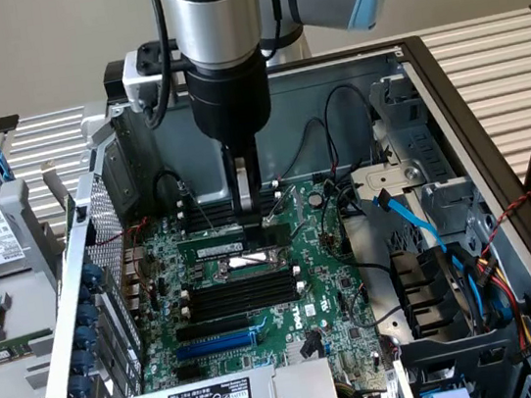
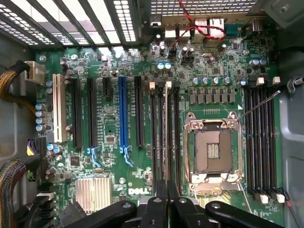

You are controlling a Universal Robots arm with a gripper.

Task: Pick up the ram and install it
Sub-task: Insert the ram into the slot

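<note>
One arm reaches down into the open computer case (image 1: 494,137), and its gripper (image 1: 252,219) is pinched narrow on the ram (image 1: 215,250), holding it on edge by its upper side. In the exterior view the ram hangs level just beyond the processor socket (image 1: 247,263), label facing the camera. In the wrist view the gripper (image 2: 166,187) shows the ram (image 2: 166,142) edge-on as a thin pale line, running along the black memory slots (image 2: 156,133) just beside the processor socket (image 2: 213,152), on the socket's blue-slot side. Whether its lower edge already touches a slot or sits above it, I cannot tell.

By my reading the pickup is done and the step in hand is lining the ram up for seating. That calls for its edge parallel with one slot, its notch matched, the white end clips (image 2: 152,85) open, and a straight, even push without tilt.
</note>
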